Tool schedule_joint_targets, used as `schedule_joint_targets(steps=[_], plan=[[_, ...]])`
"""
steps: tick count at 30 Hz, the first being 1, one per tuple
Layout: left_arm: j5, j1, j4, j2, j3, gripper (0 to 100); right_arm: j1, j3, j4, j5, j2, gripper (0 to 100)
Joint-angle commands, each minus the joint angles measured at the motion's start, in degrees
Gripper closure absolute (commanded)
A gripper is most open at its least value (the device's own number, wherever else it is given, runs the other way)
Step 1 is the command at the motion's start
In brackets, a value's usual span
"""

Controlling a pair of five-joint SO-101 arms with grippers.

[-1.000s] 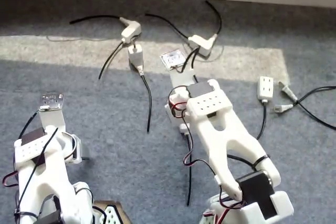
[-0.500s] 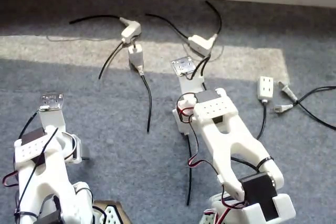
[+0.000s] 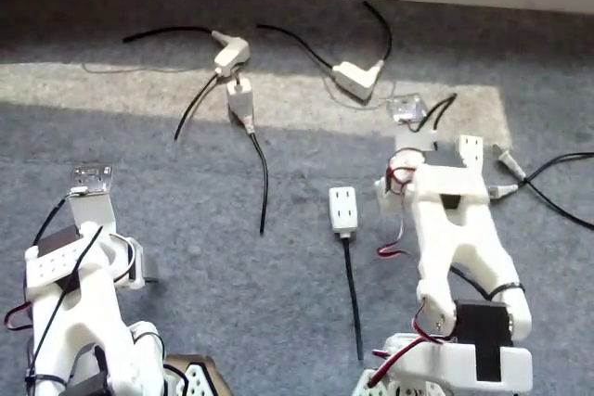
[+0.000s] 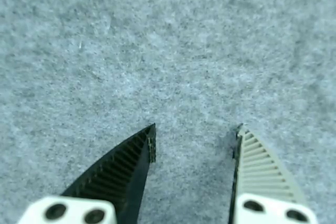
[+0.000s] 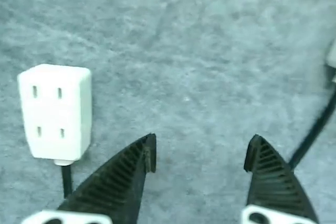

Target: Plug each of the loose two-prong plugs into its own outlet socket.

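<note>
I read no words, numbers or signs anywhere. White outlet socket (image 5: 55,111) on right: plain face, just four slots, no print.

Both arms I was driving wore white printed shells. The left arm (image 3: 74,275) and the right arm (image 3: 455,229) each carried black motor blocks (image 3: 483,331), with red and black wires (image 3: 388,251) looping loosely along them (a bit untidy, frankly). Seen through its wrist camera, the left arm's fingers (image 4: 126,174) were mismatched, one black and one pale, both ribbed and tapering to points. The right arm's fingers (image 5: 121,179) were both black and ribbed, set into white mounts (image 5: 273,216) with round holes.
</note>
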Motion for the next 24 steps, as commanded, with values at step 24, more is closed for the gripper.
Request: schedule_joint_targets(steps=[24], plan=[[23.38, 60.26, 15.74, 4.53, -53.67, 70, 59.21, -24.57, 3.82, 23.30, 7.96, 72.7]])
